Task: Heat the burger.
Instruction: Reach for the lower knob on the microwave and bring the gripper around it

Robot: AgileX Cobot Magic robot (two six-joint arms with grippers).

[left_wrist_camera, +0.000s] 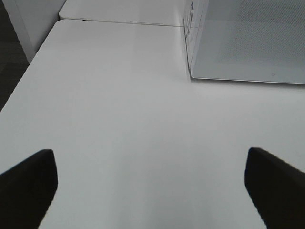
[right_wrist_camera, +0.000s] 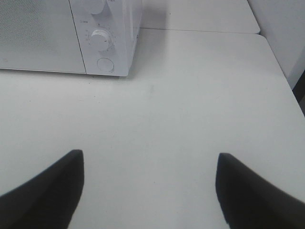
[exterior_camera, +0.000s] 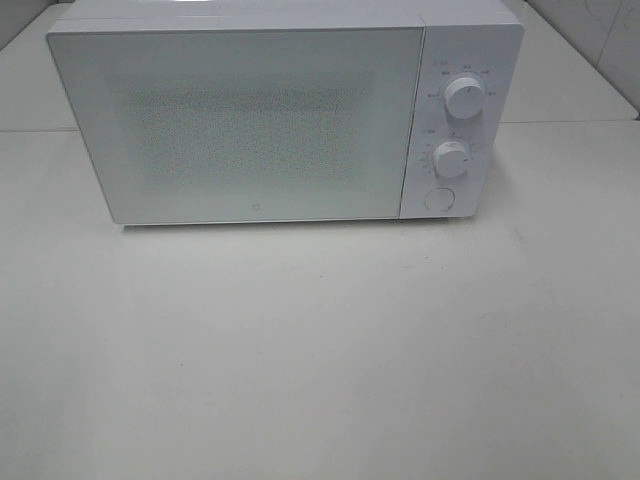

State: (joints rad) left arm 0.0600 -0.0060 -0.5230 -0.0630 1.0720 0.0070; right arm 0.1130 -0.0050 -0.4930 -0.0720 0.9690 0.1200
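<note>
Exterior high view is showing the microwave [exterior_camera: 285, 110] standing on the worktop [exterior_camera: 320, 350] with its door [exterior_camera: 200, 170] shut; the burger is appearing nowhere, possibly sitting behind that door; the left end effector [left_wrist_camera: 148, 160] and right end effector [right_wrist_camera: 150, 157] are hovering before the microwave, spread wide and empty, seemingly readied for the door.

The microwave's [exterior_camera: 250, 110] door logo [exterior_camera: 252, 211] and dial markings [exterior_camera: 447, 74] are too small to read.
</note>
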